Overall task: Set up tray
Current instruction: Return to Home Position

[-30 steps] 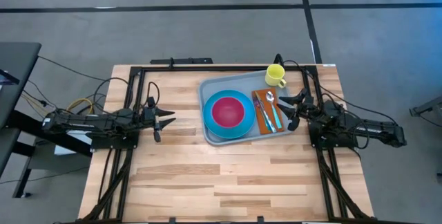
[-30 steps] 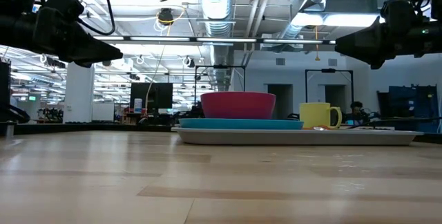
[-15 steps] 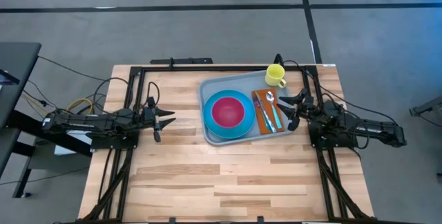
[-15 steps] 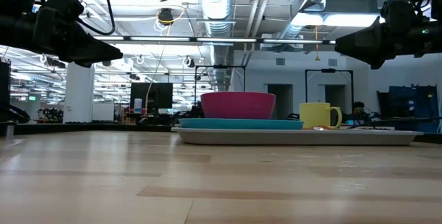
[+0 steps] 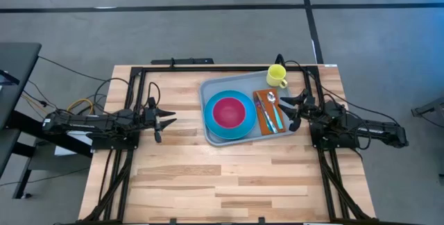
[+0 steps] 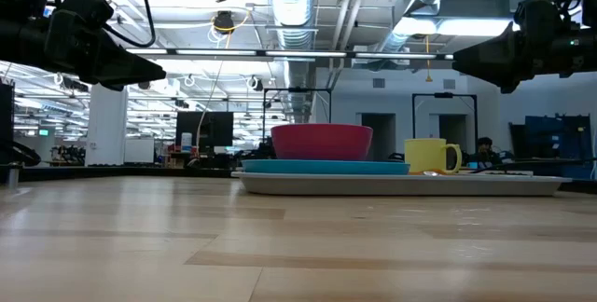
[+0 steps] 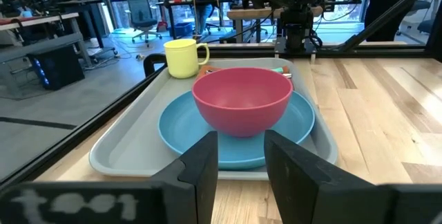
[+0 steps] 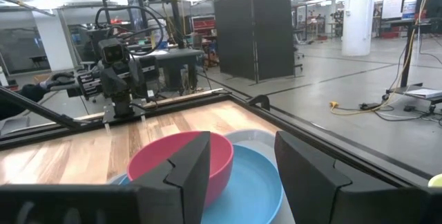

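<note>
The pale grey-blue tray [image 5: 210, 136] lies on the table's far right part. On it rest a round blue plate [image 5: 212, 129] with a pink-red bowl [image 5: 229, 111], an orange-brown napkin [image 5: 263, 121] carrying teal-handled cutlery [image 5: 275, 117], and a yellow mug [image 5: 277, 76] at its far right corner. My left gripper [image 5: 168, 120] hovers open to the tray's left, pointing at it. My right gripper [image 5: 288, 112] hovers open at the tray's right edge. In the left wrist view the bowl [image 7: 242, 99] shows beyond the fingers [image 7: 202, 169].
Bare wooden tabletop [image 5: 222, 183] spreads across the near half and left of the tray. A black frame rail [image 5: 173, 67] runs along the far edge and both sides. Grey floor surrounds the table.
</note>
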You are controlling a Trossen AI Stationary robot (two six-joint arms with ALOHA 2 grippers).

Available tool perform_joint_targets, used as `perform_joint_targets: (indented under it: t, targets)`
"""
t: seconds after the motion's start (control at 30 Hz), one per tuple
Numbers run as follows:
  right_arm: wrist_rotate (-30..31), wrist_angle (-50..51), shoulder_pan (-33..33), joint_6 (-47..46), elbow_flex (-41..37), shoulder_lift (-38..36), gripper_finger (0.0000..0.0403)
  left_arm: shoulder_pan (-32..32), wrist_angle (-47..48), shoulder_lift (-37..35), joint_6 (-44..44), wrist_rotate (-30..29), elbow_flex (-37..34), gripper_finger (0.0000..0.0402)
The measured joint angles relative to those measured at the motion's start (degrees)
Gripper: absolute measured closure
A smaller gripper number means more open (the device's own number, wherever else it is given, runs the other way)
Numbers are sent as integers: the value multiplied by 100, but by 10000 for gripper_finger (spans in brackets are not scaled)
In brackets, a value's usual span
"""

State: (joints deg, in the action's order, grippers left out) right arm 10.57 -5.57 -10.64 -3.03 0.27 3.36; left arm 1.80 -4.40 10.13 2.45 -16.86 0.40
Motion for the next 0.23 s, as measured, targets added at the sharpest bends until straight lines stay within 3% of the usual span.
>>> perform_joint_targets:
  t: [0.23]
  targets:
    - [-1,-1,-1,1,0,2,249,1,2,-1,3,-2,0,294]
